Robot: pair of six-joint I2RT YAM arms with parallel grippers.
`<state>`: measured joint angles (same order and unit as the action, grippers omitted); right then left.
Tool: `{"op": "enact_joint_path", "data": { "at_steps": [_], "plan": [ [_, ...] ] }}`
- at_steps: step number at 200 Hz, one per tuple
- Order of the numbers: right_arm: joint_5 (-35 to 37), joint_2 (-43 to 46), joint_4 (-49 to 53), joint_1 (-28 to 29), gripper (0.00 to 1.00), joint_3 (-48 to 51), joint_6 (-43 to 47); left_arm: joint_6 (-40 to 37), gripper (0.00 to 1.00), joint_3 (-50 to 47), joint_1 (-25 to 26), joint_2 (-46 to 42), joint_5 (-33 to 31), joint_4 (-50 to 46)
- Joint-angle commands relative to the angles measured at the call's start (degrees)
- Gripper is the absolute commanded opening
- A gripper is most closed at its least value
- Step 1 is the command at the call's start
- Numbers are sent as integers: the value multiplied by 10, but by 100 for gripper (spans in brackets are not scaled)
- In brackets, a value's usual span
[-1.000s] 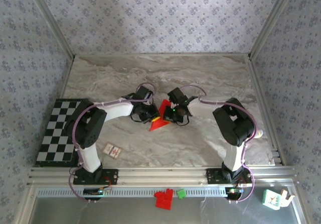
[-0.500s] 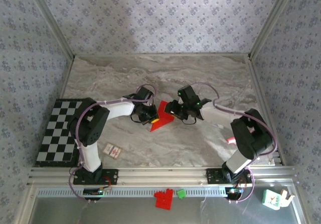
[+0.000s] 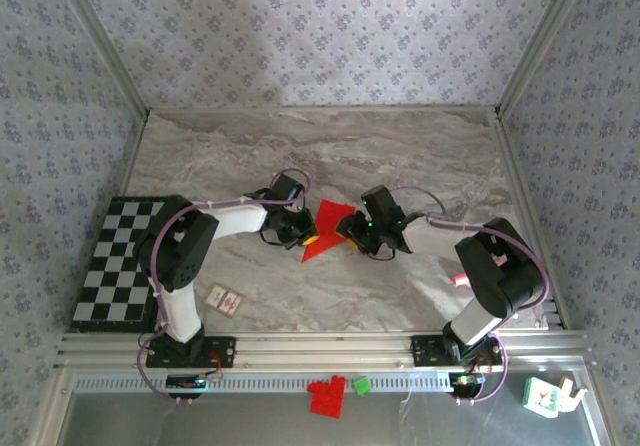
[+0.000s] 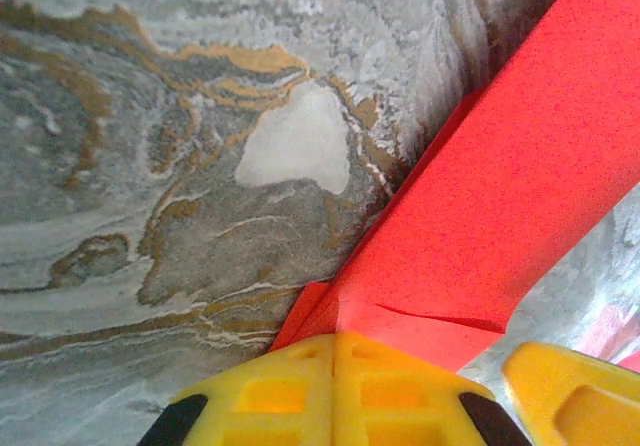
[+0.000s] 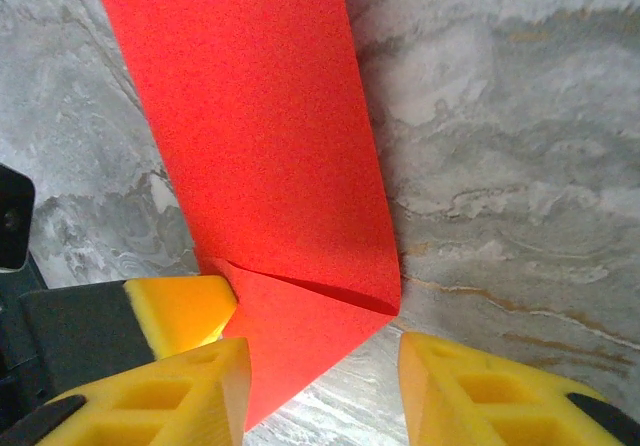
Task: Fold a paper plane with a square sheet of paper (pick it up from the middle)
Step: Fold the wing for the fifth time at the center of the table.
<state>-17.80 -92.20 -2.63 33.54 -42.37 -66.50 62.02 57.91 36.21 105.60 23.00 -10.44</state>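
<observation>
Marbled tabletop [image 3: 200, 156], red paper [image 3: 327, 222] tapering toward near-left, left hand [image 3: 305, 234] pinching it, right hand [image 5: 320, 366] parted.

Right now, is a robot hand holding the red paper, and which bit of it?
Yes. The left gripper is shut on the red paper, pinching it at a folded edge near a corner. The right gripper is open and grips nothing.
</observation>
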Motion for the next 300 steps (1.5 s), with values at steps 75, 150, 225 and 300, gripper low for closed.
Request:
{"op": "enact_joint_path", "data": {
  "at_steps": [75,150,225,300],
  "plan": [
    [-2,-38,-41,11,35,-6,-30,12,8,-20,-3,6,-8,-28],
    [-11,-12,-158,12,31,45,-31,15,8,-25,-5,4,-11,-28],
    [-32,-10,-183,9,28,53,17,14,8,-24,-12,-5,-8,-32],
    [-55,-50,-229,6,21,56,-1,13,11,-22,-14,-17,-5,-36]
  ]
}}
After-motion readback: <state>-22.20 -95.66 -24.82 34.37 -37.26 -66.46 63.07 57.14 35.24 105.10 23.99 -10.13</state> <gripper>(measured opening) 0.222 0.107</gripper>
